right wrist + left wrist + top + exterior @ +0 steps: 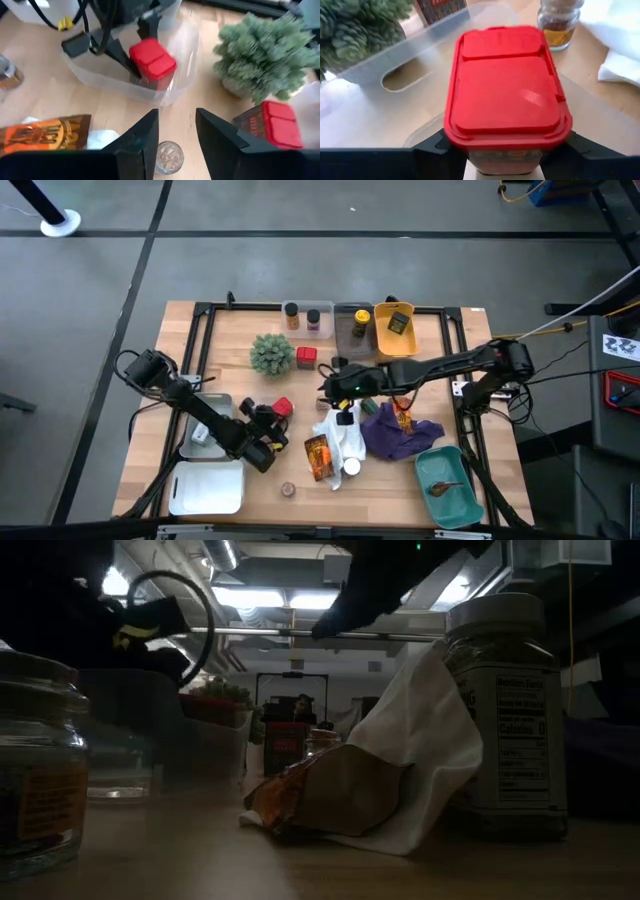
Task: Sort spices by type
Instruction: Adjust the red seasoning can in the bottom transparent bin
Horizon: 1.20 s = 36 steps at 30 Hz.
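- Wooden tabletop (250, 380) carries scattered spices, a spiky green plant (271, 354), white and purple cloths, and several bins.
- Left gripper (505, 150) clasps a red-lidded tin (506, 90) by its sides, just below the lid, over a clear plastic tray (150, 85).
- Judging by its look, the tin is rigid, light and smooth-walled; a grip on its flat sides under the lid lip seems safest.
- Right gripper (177, 130) hovers empty, fingers parted, above a small clear jar (169, 156), beside a second red tin (272, 125) and an orange foil packet (45, 132).

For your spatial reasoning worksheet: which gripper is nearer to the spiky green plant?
Left. The right gripper hovers farther from the plant; the left gripper sits closer, at the clear bin, around a red-lidded tin.
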Available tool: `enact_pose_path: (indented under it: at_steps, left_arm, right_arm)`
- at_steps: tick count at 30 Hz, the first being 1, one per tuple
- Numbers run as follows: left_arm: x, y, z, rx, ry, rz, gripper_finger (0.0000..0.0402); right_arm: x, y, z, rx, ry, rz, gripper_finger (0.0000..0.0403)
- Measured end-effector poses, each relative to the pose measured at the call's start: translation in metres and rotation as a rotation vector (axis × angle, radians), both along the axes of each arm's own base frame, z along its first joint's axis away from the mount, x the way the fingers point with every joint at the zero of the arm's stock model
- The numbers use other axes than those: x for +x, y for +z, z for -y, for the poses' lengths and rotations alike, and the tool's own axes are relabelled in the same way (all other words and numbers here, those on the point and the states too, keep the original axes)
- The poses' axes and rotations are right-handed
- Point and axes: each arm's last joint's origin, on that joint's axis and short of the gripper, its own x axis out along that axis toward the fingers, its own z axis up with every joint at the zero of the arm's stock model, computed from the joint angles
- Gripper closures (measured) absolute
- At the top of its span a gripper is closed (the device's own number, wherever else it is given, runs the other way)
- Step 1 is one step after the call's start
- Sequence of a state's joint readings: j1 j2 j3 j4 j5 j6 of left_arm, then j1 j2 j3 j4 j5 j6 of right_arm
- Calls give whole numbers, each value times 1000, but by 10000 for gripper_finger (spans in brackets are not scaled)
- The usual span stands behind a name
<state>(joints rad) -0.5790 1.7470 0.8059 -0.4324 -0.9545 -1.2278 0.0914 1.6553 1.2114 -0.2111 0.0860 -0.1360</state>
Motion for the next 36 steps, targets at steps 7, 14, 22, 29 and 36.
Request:
enact_pose_path:
  at_steps: [7,14,22,29,36]
  left_arm:
    - [0,8,-1,-85,-58,-76,217]
    - [-5,39,-3,-134,-98,-3,217]
    - [-11,66,-7,-132,-187,20,217]
    - [-9,64,-8,-133,-174,15,218]
    - [-2,48,-11,-121,-132,-25,217]
  right_arm:
    - [3,-6,0,-1,0,-14,272]
    - [2,-2,0,0,0,1,272]
    - [2,-2,0,0,0,-3,272]
    - [1,-3,0,-1,0,-10,272]
    - [1,-3,0,-1,0,-11,272]
